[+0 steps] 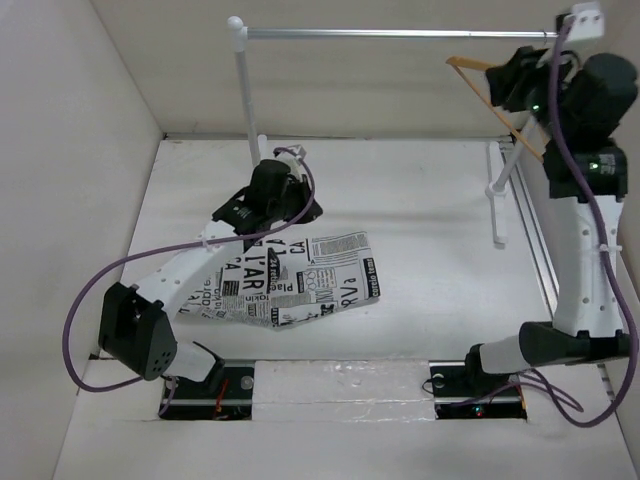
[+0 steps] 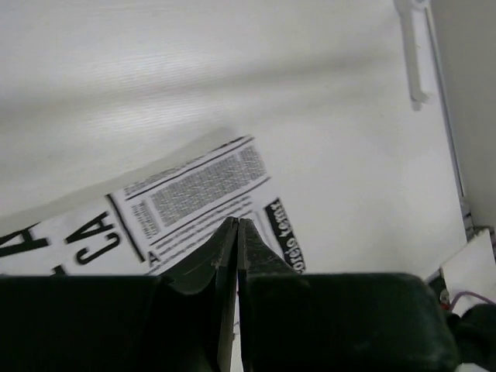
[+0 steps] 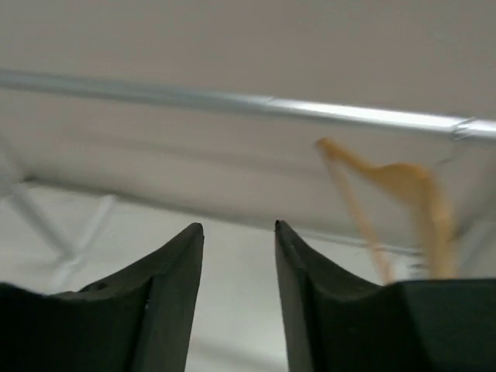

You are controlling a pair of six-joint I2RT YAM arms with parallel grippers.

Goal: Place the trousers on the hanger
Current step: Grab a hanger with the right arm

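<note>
The trousers [image 1: 310, 280], white with black newspaper print, lie folded on the table in front of the left arm. They also show in the left wrist view [image 2: 194, 190]. My left gripper [image 1: 298, 208] hovers over their far edge with its jaws shut [image 2: 236, 222], and nothing shows between them. The tan wooden hanger [image 1: 497, 105] hangs at the right end of the rail. My right gripper [image 1: 492, 85] is raised beside it, open and empty [image 3: 239, 226]. In the right wrist view the hanger [image 3: 403, 182] is to the right of the fingers, not between them.
A silver rail [image 1: 400, 33] spans the back on white posts [image 1: 243, 90], with a white foot [image 1: 497, 205] on the table at the right. It also shows in the right wrist view [image 3: 232, 103]. White walls enclose the table on the left and at the back.
</note>
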